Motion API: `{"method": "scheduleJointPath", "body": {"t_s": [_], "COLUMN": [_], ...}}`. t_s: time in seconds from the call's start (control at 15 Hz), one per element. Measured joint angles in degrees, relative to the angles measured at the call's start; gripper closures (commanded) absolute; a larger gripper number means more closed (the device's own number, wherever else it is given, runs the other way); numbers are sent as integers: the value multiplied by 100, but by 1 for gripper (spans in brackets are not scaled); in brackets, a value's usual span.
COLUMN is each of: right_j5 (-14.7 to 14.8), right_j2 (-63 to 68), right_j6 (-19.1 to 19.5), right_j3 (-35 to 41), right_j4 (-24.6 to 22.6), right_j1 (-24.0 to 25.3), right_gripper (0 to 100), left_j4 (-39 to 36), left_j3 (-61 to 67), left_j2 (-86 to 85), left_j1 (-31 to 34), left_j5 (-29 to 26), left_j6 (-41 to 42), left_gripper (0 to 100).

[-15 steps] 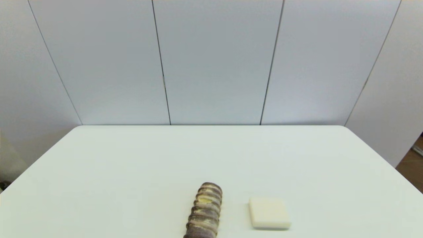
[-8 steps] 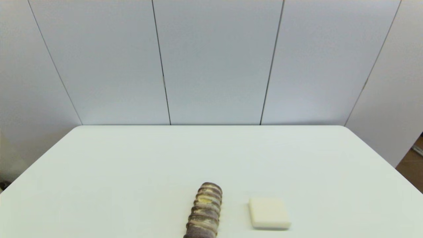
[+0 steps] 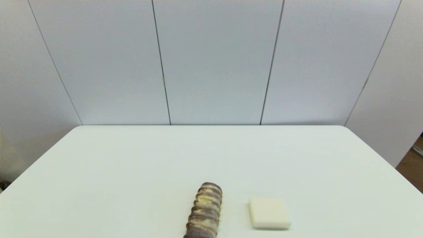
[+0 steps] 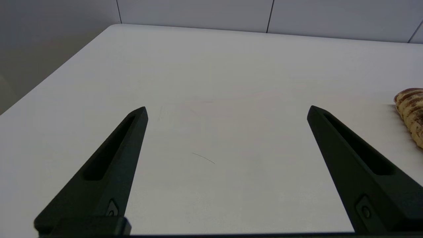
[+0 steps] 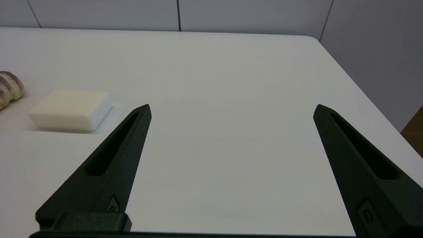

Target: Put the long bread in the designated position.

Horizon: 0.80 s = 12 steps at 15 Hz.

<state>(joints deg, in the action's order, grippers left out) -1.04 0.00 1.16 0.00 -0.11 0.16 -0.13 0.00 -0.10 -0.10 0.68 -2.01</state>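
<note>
Left gripper (image 4: 226, 110), spread wide, apparently left of the long bread (image 3: 204, 211).

A white table (image 3: 132, 158) stands before pale grey wall panels (image 3: 214, 59), brown floor (image 3: 413, 165) at right.

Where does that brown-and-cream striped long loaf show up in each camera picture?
Head view: the striped long bread lies bottom centre.
Left wrist view: only its tip at the right edge.
Right wrist view: only its tip at the left edge.
Shared landmark: the white table.
</note>
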Motion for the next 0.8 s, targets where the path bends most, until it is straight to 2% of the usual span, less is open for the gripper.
{"method": "scheduleJointPath", "body": {"t_s": [0.8], "right_j5": [0], "right_j2": [0], "right_j6": [11], "right_j3": [0], "right_j4": [-5], "right_j1": [0], "right_gripper": [0], "left_j4": [-2], "left_j3": [0], "left_j2": [2], "left_j1": [0], "left_j5": [0], "left_j6": [0], "left_gripper": [0]}}
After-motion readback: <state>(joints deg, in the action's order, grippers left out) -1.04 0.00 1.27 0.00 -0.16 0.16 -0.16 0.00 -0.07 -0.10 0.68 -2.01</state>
